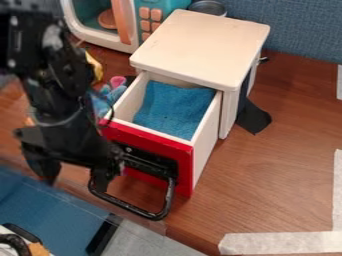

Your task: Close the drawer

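My tool [75,185], released, hangs by the handle [169,197]; with the drawer [207,142] out, I should push its red front [147,137] inward.

The drawer [148,144] has a red front (its lining [175,107] plain blue).

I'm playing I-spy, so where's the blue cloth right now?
In the camera view, the blue cloth lies inside the pulled-out drawer, just above the middle, between its red front and the white cabinet top.
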Controlling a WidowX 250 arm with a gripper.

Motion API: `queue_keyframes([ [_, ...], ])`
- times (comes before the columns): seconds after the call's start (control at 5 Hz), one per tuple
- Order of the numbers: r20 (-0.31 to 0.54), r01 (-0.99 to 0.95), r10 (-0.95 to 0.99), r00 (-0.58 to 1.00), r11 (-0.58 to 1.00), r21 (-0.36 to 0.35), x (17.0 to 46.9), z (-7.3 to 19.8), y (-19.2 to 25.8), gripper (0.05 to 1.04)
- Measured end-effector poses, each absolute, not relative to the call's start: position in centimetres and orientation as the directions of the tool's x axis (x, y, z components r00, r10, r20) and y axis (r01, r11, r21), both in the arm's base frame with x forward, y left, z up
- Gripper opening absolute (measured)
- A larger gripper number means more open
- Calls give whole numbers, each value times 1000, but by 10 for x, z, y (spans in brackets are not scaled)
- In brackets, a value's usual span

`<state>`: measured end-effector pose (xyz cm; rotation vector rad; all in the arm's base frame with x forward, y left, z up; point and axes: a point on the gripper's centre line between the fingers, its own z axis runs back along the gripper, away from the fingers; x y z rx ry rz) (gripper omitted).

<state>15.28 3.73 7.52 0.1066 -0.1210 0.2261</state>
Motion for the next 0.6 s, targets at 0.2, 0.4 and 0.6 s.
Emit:
queue_keyframes([
  [0.2, 106, -202, 190, 976, 973, 116, 148, 64, 35, 1001],
  [0.4, 76, -167, 158, 985, 978, 126, 143, 59, 35, 1001],
  [0.6, 23, -139, 137, 990, 982, 127, 137, 56, 34, 1001],
])
